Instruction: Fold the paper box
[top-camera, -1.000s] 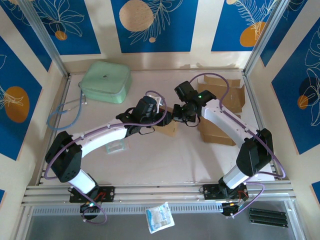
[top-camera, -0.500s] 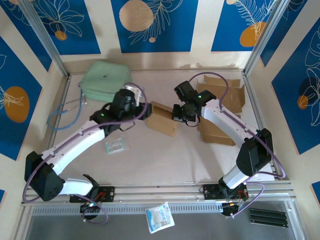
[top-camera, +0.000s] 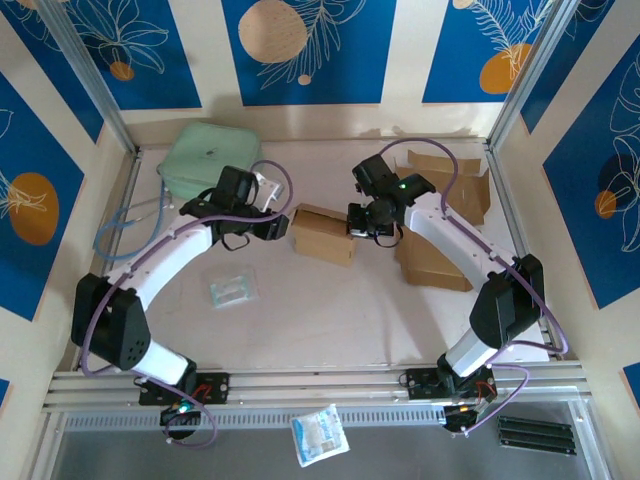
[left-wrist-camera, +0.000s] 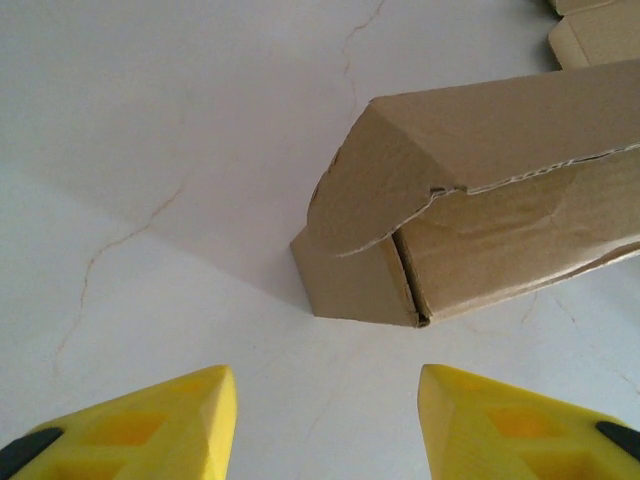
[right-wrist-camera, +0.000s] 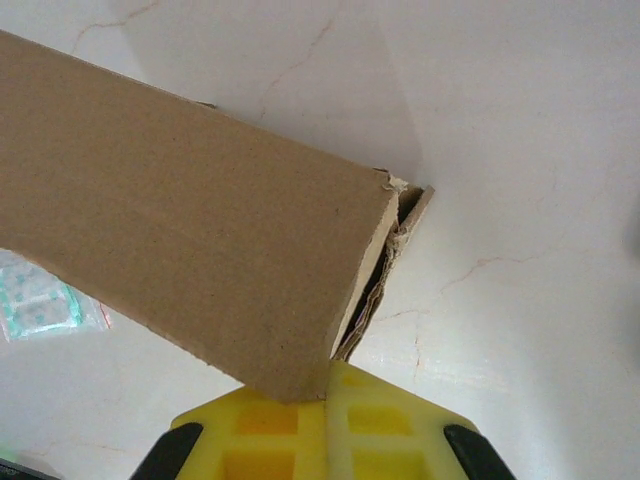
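Observation:
The paper box (top-camera: 322, 233) is a brown cardboard carton lying mid-table, its flaps folded in. My left gripper (top-camera: 272, 225) stands open just left of it. In the left wrist view its yellow fingers (left-wrist-camera: 150, 425) are spread apart with bare table between them, and the box's folded end (left-wrist-camera: 470, 220) lies a short way ahead, untouched. My right gripper (top-camera: 362, 228) is at the box's right end. In the right wrist view its jaws (right-wrist-camera: 328, 385) are pressed together on the thin edge of the end flap, with the box wall (right-wrist-camera: 190, 230) slanting over the left fingertip.
A mint green case (top-camera: 210, 160) sits at the back left beside a blue cable (top-camera: 125, 225). Flat cardboard pieces (top-camera: 440, 250) are stacked at the right. A small sachet (top-camera: 232, 290) lies front left of the box, and another packet (top-camera: 320, 435) lies below the front rail.
My left gripper has let go of the box, opened wider and drawn back to the left. The box has shifted slightly back and left with the right gripper.

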